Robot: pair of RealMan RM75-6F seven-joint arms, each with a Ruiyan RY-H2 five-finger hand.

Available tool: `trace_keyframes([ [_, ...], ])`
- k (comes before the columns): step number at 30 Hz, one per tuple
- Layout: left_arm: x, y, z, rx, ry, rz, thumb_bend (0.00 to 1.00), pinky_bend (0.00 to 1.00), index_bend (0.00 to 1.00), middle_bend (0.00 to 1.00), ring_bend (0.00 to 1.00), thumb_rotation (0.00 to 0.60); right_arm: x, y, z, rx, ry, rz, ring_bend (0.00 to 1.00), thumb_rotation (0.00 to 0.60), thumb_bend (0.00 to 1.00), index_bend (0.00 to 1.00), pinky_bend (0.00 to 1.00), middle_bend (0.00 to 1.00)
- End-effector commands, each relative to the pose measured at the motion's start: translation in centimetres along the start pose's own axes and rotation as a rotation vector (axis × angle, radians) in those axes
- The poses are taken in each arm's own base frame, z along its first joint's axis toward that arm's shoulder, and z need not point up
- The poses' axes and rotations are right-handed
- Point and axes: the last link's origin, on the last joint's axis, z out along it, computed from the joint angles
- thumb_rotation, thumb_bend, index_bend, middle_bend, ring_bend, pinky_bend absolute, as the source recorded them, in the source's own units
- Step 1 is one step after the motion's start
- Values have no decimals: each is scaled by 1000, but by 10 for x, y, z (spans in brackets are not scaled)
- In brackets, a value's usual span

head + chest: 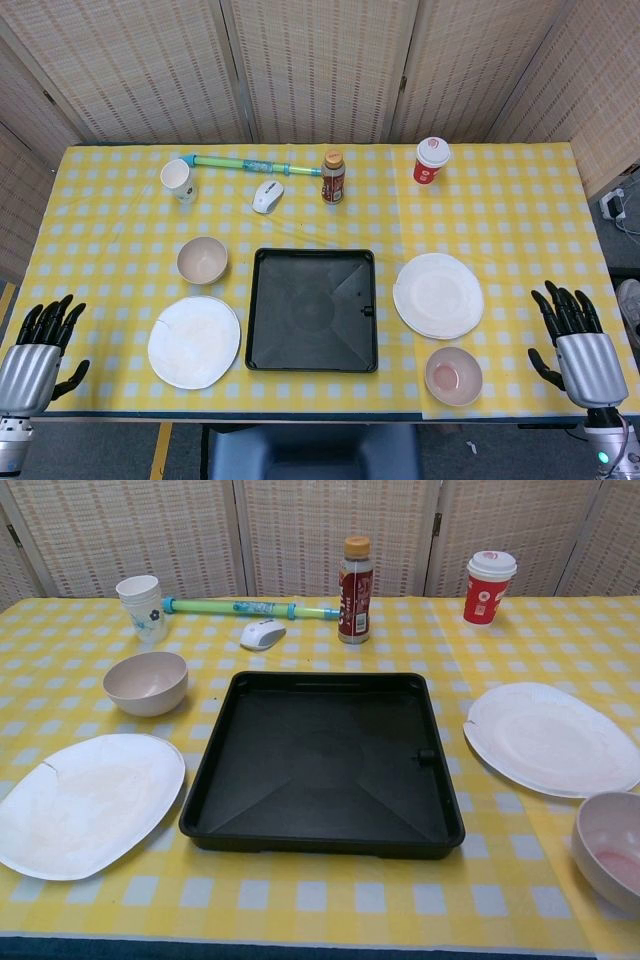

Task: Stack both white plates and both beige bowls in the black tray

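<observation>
The black tray (265, 310) (215, 790) lies empty at the table's centre front. Left of it lie a white plate (194, 342) (85, 802) and, behind that, a beige bowl (202, 260) (146, 683). On the tray's right side are the second white plate (438, 295) (550, 738) and, nearer the front edge, the second beige bowl (454, 376) (610, 846) with a pinkish inside. My left hand (42, 345) hovers at the front left corner, fingers spread, holding nothing. My right hand (578, 342) hovers at the front right, also spread and empty. Neither hand appears in the chest view.
Along the back stand a patterned paper cup (179, 179) (141, 606), a green-blue tube (255, 164) (250, 608), a white mouse (267, 196) (262, 634), a brown bottle (333, 177) (355, 576) and a red cup (432, 161) (488, 587). Folding screens enclose the table.
</observation>
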Motion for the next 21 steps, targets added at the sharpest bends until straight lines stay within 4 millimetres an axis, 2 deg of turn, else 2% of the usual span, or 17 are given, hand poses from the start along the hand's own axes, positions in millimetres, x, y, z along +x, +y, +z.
trace_keyframes([
  [1, -1, 0, 1, -3, -5, 2, 359, 0, 0, 0, 0, 600, 1, 2, 2, -14, -2, -11, 0, 600, 349, 0, 0, 0],
  [8, 0, 7, 3, -29, -7, -14, 360, 0, 0, 0, 0, 600, 4, 1, -9, 31, -23, 41, 0, 600, 349, 7, 0, 0],
  [10, 1, 11, 4, -45, 3, -19, 359, 0, 0, 0, 0, 600, 3, 4, -11, 38, -45, 50, 0, 600, 349, 45, 0, 0],
  [14, 1, 13, 4, -64, -2, -27, 359, 0, 0, 0, 0, 600, 3, 11, -13, 41, -56, 26, 0, 600, 348, 181, 0, 0],
  [18, 1, 10, 2, -54, -13, -30, 359, 0, 0, 0, 0, 600, -2, 23, -7, 30, -71, -6, 0, 600, 349, 284, 0, 0],
  [21, 2, 7, -2, -32, -16, -36, 359, 0, 0, 0, 0, 600, -10, 30, 1, 17, -71, -8, 0, 600, 349, 309, 0, 0],
])
